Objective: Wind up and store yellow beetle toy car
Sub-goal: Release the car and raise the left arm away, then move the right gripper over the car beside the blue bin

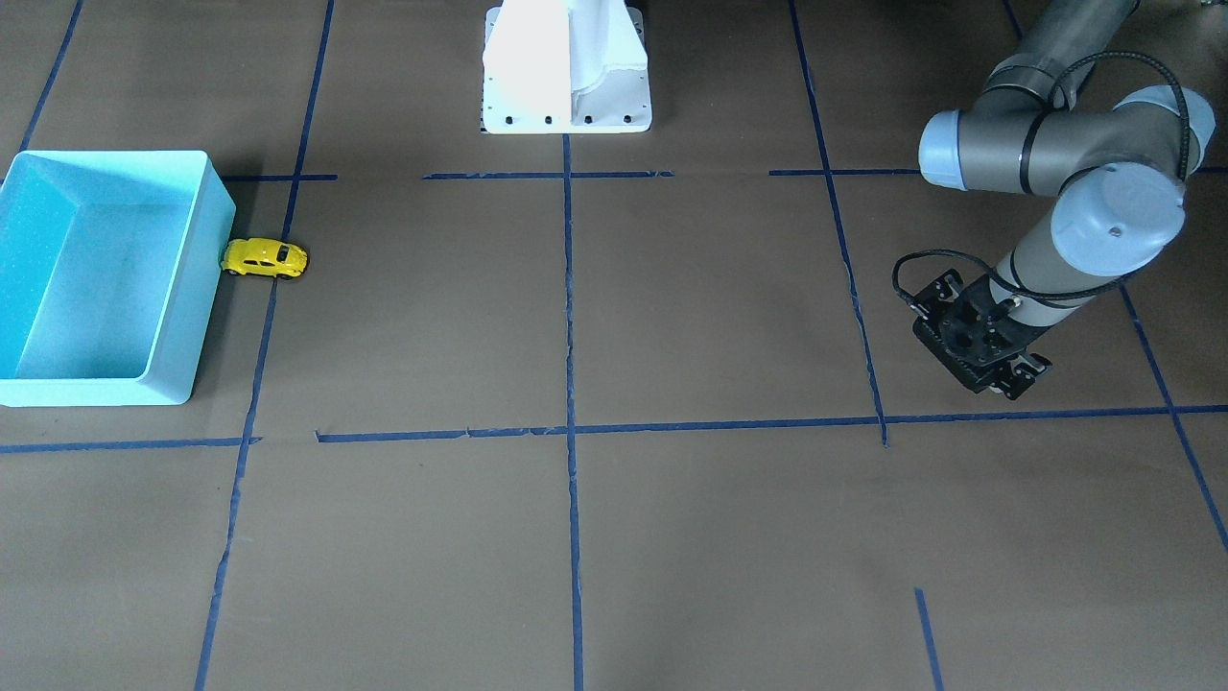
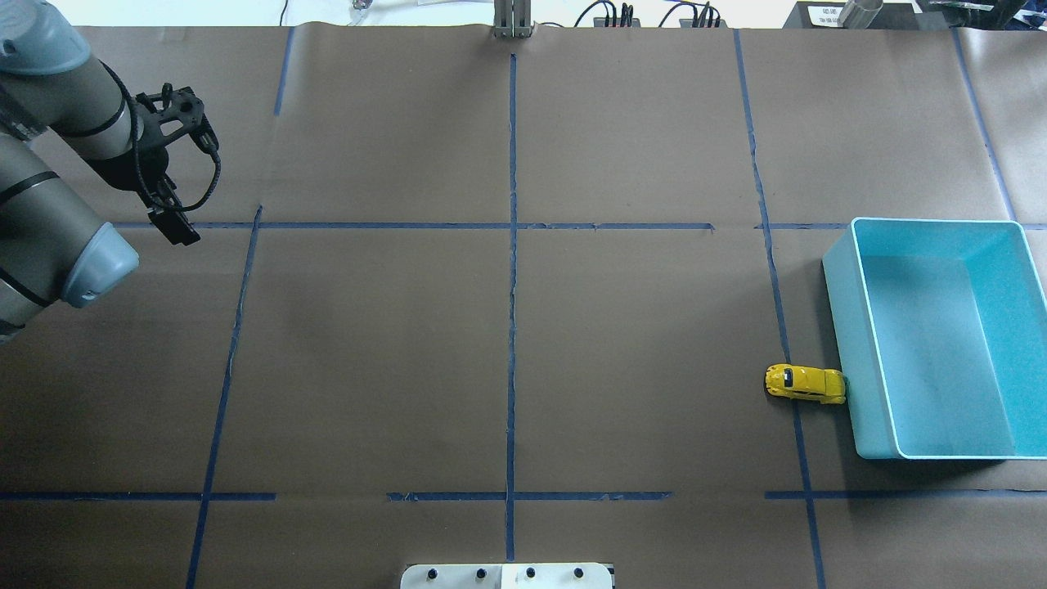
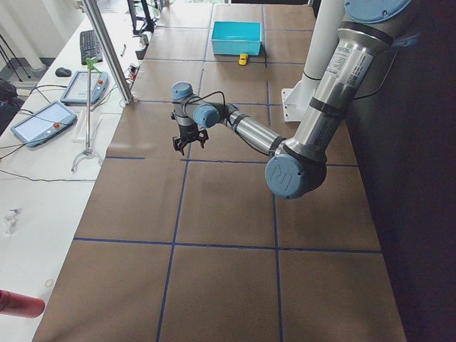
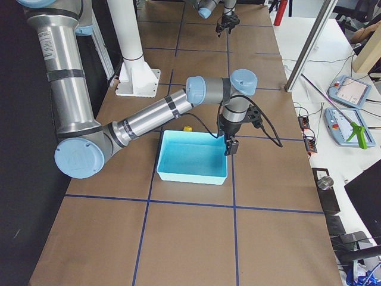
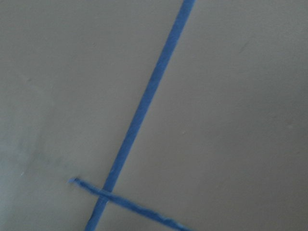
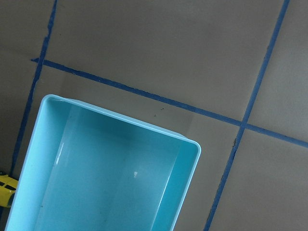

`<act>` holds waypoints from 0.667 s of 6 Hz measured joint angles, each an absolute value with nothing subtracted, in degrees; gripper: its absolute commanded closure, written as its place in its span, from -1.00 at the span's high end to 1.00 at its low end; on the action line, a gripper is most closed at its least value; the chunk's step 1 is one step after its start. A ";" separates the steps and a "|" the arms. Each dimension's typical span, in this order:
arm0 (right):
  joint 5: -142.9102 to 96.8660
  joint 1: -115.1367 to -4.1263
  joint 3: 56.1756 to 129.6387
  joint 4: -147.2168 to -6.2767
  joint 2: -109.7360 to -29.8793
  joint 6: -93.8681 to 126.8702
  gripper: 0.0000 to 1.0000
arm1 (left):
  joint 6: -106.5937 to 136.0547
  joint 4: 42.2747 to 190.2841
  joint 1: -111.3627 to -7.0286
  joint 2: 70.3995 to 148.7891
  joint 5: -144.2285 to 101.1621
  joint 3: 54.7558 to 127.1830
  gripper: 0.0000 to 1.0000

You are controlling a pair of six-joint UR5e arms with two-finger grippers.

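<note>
Work not yet begun on a brown-papered tabletop gridded in blue tape. The right arm reaches toward the tabletop's right end, seemingly because the job lies there. The left arm is folded near the left, operators'-side corner, well apart from it and apparently kept out of the way. The light blue bin sits at the right end, open side up to receive the toy. The right gripper hangs high by the bin, pointing down. Only the side view catches it, so it is unclear whether it is over the rim or just beyond it, but its jaws stand wide open. The left gripper hovers above bare paper with nothing in it, its jaws also wide open. The yellow beetle toy car stands on its wheels outside the bin, one end touching the wall that faces the tabletop's centre, toward the robot's side. Open paper behind it likely leaves room to draw it back for winding
</note>
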State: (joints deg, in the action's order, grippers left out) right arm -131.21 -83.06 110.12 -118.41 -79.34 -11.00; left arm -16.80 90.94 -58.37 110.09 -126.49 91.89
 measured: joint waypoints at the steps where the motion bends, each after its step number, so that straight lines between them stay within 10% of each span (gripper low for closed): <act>1: -130.79 -81.42 111.40 -118.40 -79.10 -11.08 1.00 | -16.76 90.92 -62.53 106.71 -130.26 91.99 1.00; 4: -127.66 -70.35 118.16 -118.36 -78.95 -11.83 1.00 | -16.66 77.35 -76.46 100.32 -135.09 92.89 1.00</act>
